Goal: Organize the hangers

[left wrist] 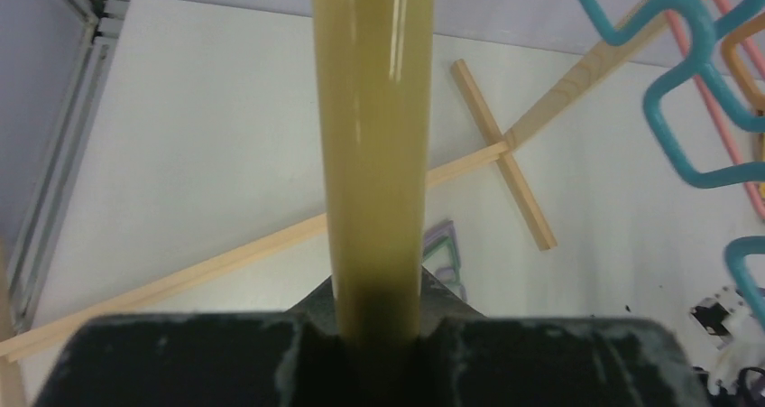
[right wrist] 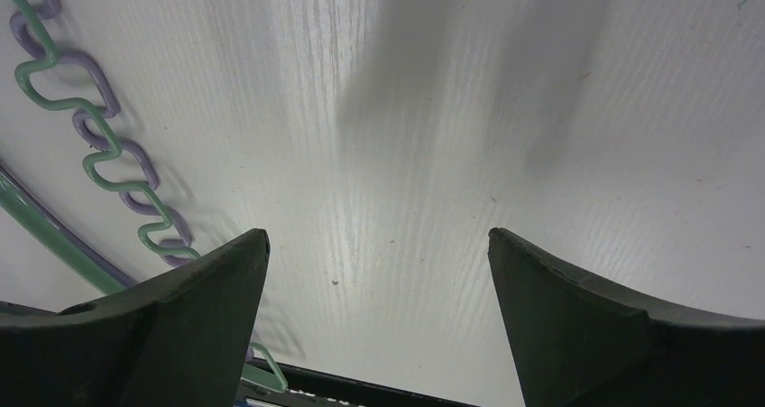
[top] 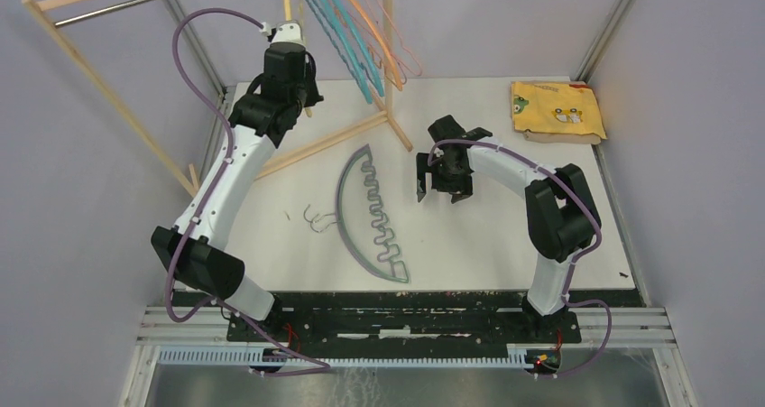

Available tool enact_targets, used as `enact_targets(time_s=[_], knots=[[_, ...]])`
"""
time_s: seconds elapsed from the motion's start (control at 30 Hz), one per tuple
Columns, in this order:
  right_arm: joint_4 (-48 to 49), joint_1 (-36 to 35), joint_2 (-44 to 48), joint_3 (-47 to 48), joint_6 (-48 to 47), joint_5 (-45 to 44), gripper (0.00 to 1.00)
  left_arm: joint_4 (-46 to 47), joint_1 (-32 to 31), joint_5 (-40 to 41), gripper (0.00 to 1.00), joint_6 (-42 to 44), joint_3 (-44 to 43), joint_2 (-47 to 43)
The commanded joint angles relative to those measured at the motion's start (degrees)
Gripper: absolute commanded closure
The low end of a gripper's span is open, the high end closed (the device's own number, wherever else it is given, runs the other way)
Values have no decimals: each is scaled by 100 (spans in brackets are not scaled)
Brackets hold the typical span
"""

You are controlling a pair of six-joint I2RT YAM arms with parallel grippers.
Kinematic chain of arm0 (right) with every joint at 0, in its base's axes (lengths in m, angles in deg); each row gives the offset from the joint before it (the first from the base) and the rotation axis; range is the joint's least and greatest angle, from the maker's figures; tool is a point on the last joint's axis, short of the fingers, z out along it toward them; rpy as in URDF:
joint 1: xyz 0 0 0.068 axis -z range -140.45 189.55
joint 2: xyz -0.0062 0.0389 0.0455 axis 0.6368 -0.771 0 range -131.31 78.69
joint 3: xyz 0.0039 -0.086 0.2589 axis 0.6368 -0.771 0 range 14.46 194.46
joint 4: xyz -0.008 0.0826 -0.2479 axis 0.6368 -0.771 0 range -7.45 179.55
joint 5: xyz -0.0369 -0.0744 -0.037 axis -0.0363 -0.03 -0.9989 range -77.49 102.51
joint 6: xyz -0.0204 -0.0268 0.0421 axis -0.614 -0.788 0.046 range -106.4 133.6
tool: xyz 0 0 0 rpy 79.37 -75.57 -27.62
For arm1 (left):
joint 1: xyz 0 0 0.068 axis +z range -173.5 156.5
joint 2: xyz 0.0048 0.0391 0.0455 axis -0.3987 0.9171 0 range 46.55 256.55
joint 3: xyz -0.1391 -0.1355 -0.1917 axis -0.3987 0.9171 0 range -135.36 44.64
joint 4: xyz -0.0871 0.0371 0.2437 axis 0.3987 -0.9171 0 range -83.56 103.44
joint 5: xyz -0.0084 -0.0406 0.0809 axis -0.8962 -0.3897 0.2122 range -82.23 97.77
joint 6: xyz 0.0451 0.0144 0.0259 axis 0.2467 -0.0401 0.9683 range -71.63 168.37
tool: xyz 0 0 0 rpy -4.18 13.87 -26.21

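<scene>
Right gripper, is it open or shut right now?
Open. The right wrist view shows the fingers of the right gripper wide apart, with only bare table between them and nothing held.

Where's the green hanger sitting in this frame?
Top view: the green hanger lies flat midway across the table, just left of the open right gripper and on the near side of the rack's wooden foot.

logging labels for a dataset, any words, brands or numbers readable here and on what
No text is readable in any view.
Folded yellow cloth: small green printed figures, too small to tell whether any are letters.
The yellow hanger in the left gripper, hangers on the table: no markings visible.
</scene>
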Motion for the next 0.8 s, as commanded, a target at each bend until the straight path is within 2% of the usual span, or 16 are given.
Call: enact_targets(time_s=[0.0,0.13,0.2,0.27,0.3,0.5,0.77], knots=[[83,17,334,-20,-24,-123,0,381,-14,-1260,87,186,259,-176],[20,14,362,37,-118,-108,0,562,-17,-1620,62,172,513,-380],[25,13,387,47,-134,-86,0,635,-4,-1718,39,195,606,-492],[20,13,430,51,-139,-85,0,676,-3,-1803,22,225,698,-642],[16,17,446,55,-147,-85,0,679,-7,-1851,17,254,728,-712],[40,-7,552,77,-105,-36,0,679,-5,-2199,3,253,1235,-1281],[40,-430,431,376,-25,-58,3,1036,-9,-2962,1,77,2704,-2522]])
